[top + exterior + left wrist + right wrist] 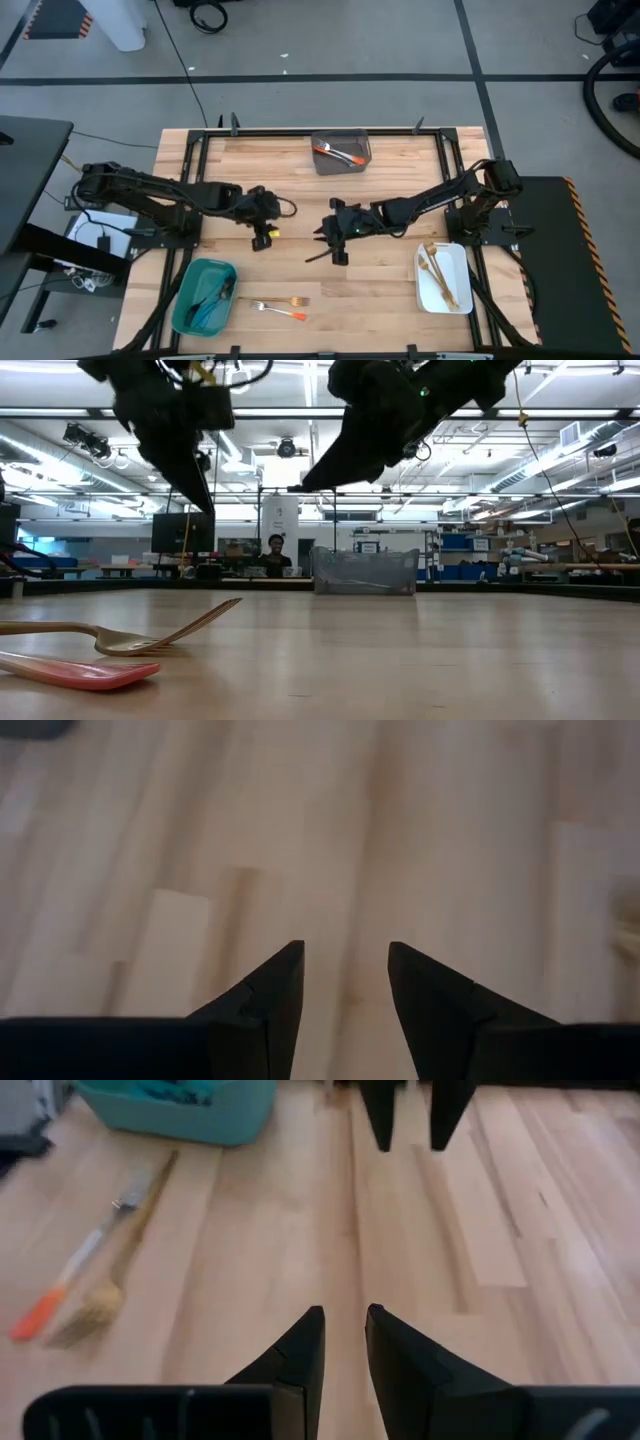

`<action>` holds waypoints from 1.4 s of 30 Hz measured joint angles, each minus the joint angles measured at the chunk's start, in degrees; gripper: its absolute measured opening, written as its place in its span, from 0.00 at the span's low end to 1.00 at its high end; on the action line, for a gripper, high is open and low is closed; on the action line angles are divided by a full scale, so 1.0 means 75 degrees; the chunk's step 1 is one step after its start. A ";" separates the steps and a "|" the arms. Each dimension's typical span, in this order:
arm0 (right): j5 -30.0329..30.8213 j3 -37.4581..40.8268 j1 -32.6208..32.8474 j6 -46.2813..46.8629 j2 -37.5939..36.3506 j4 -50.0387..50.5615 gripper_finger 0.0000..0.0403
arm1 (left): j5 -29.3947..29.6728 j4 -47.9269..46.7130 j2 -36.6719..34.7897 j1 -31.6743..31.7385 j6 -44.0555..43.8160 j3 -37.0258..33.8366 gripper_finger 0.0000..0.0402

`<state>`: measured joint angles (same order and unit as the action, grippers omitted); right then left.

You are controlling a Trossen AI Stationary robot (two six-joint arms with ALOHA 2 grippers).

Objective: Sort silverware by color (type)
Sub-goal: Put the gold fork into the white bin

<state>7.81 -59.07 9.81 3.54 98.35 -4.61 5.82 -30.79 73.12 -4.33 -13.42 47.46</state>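
Note:
Two pieces of silverware lie flat on the wood near the front edge: a gold fork (296, 301) (120, 1250) and an orange-handled fork with a silver head (278, 310) (70, 1275). They lie side by side, just right of the teal bin (205, 295). My left gripper (261, 243) (346, 955) hangs open above bare table left of centre. My right gripper (322, 248) (345, 1315) hangs above the table's middle, slanting down toward the left gripper and the near left. Its fingers stand a narrow gap apart with nothing between them.
The teal bin at the front left holds blue pieces. A grey bin (341, 152) at the far middle holds orange-handled pieces. A white tray (455, 262) at the front right holds gold pieces. Bare wood lies between and below the two grippers.

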 joint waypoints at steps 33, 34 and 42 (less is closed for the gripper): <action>0.2210 0.0770 0.1753 0.1482 -0.0006 -0.0572 0.21 | 0.0421 0.0986 0.1662 -0.2853 -0.3404 0.0398 0.39; 0.2212 0.0799 0.1780 0.1500 -0.0006 -0.0586 0.21 | 0.0404 0.0972 0.1756 -0.2874 -0.3492 0.0411 0.39; 0.2240 0.0965 0.1838 0.1604 -0.0009 -0.0562 0.21 | 0.0385 0.0073 0.2967 -0.3139 -0.3345 0.1528 0.39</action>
<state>24.61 -51.83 23.59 15.57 98.28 -8.83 8.71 -30.25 95.38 -27.87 -38.51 58.92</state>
